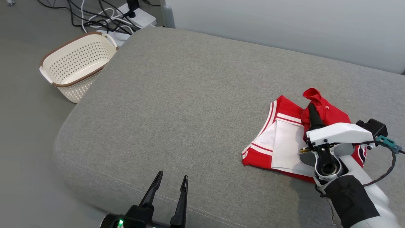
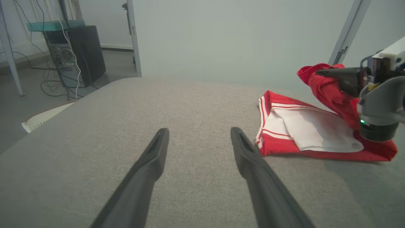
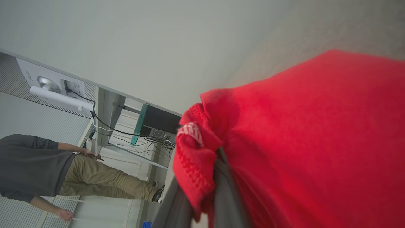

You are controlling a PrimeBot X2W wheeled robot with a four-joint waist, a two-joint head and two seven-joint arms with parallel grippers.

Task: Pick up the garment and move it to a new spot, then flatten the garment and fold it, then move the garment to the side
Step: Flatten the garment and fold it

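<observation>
Foreground: left gripper (image 1: pixel 173 174) at the lower edge of the head view, its body cut off by the frame, a green lamp lit on its base; two dark fingers spread wide, bare grey cushion (image 1: pixel 190 95) showing between them, well apart from the cloth. Next out, on the robot's right: right gripper (image 1: pixel 311 109), its pale housing and black-sleeved forearm lying over the near right part of the garment (image 1: pixel 281 118) and hiding it; fingers drawn close together on a bunched red fold, raised off the cushion into a peak; fingertips buried in cloth in the right wrist view, so the exact bite cannot be made out. Garment: red with white stripes and a white panel, lying partly folded on the right part of the cushion, its right end hidden behind the arm. Cushion: large, grey woven, rounded corners, right side cut off by the frame. Beyond its far left corner, on the floor: cream perforated basket (image 1: pixel 76 63) with brown rim, touching the cushion or just beside it, cannot tell which. Further back: tangle of black and white cables (image 1: pixel 101 15) and a white power strip (image 1: pixel 140 17), partly cut off at the top. Background, right wrist view: person (image 3: pixel 47 171) in grey top and khaki trousers, cut off by the frame edge
</observation>
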